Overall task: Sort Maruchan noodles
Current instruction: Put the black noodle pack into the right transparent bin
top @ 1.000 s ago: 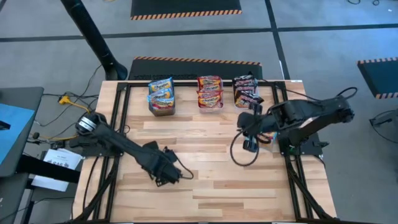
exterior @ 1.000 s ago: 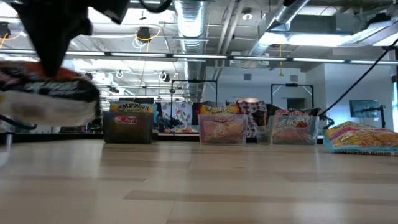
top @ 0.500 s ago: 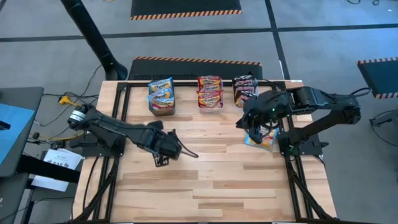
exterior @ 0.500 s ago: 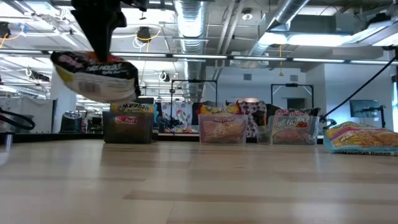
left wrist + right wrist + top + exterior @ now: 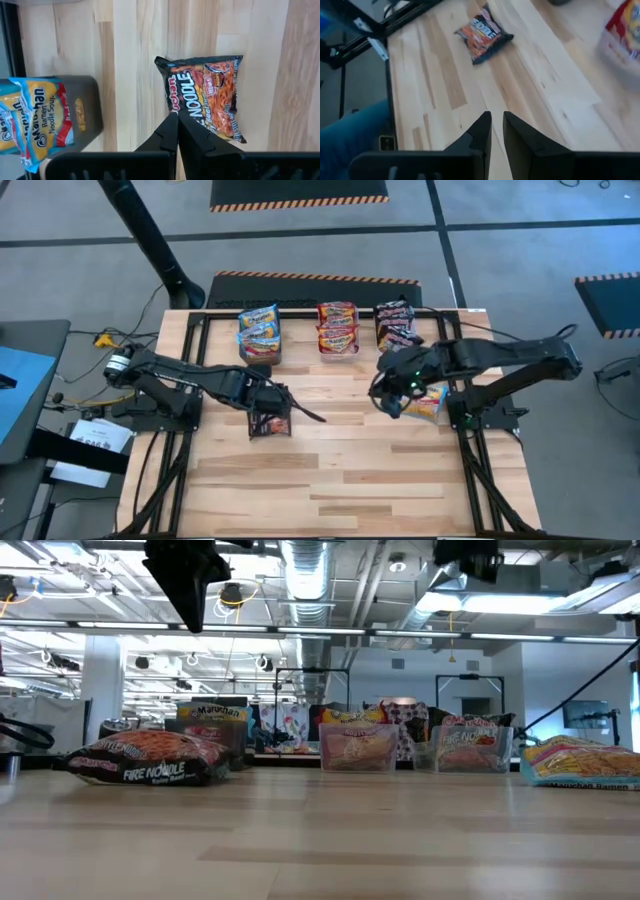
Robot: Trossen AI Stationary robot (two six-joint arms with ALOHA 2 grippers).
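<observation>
Black/red noodle packet (image 5: 270, 422) lying flat on bare wood of table (image 5: 340, 480), at roughly 9 o'clock from table centre, clear of all bins; same packet visible in low view (image 5: 150, 758) and left wrist view (image 5: 206, 97), printed face up. Left gripper (image 5: 176, 131) poised directly above packet's near edge, fingers (image 5: 167, 135) pressed together, holding nothing.

Three bins ranged along far edge at 12 o'clock: dark bin (image 5: 260, 338) with light blue/yellow packets (image 5: 259, 324) toward 11 o'clock, clear bin (image 5: 338, 330) with red/orange packets (image 5: 338, 312) at centre, third bin (image 5: 396, 328) with black/red packets (image 5: 395, 311) toward 1 o'clock. Contents stacked above rims in all three.

One further light blue/yellow packet (image 5: 430, 402) resting at table's 3 o'clock edge, also seen in low view (image 5: 585, 762).

Right gripper (image 5: 497, 131) raised above table just inboard of that packet, fingers (image 5: 481, 131) set a narrow gap apart, nothing between them. No contact with any packet.
</observation>
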